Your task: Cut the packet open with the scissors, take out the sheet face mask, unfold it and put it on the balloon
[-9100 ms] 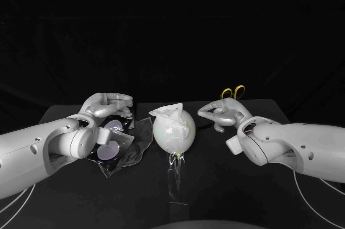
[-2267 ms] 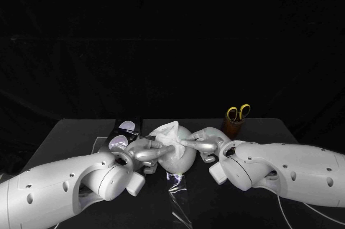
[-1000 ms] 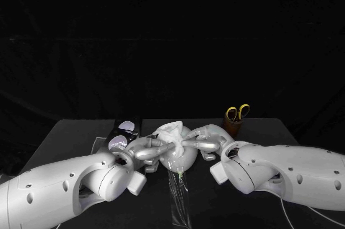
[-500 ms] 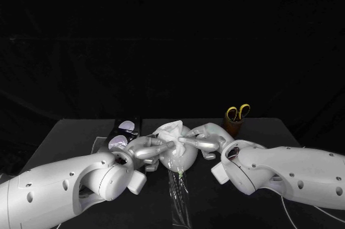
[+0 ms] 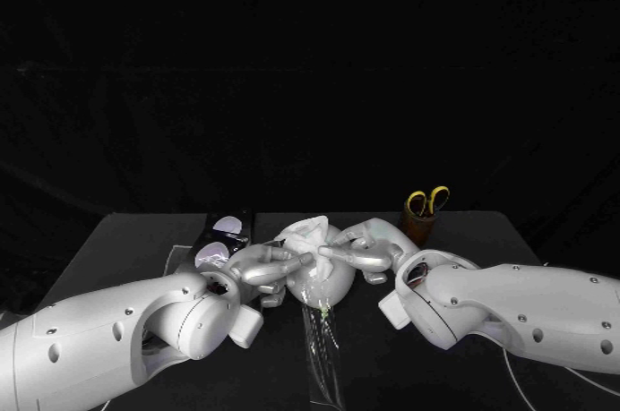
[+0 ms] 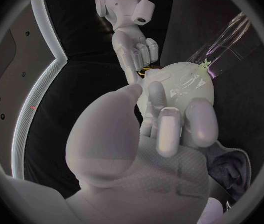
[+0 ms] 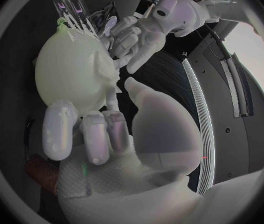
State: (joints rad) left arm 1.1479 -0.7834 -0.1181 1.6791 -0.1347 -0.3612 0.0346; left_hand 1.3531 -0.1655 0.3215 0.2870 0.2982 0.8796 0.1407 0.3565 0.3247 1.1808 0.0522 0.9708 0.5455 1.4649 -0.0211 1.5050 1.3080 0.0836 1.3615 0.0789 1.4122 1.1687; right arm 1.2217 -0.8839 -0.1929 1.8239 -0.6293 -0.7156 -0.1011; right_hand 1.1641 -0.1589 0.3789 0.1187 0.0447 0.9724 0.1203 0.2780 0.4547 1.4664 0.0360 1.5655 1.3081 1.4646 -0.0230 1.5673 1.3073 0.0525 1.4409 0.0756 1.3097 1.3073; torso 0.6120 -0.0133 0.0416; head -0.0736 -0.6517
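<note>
Part-curled fingers (image 5: 295, 261) touching sheet mask (image 5: 307, 234)

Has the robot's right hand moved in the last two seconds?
Yes, slightly: the right hand has edged away from the scissors cup, further over the balloon.

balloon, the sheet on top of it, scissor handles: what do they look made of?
Pale egg-shaped balloon: probably latex rubber, smooth with a soft sheen and a knotted neck.
White sheet face mask on the balloon's top: thin fabric or tissue, wrinkled and clinging; the fibre can't be told.
Yellow-handled scissors: the handles look like glossy moulded plastic; the blades are hidden in the brown holder.
</note>
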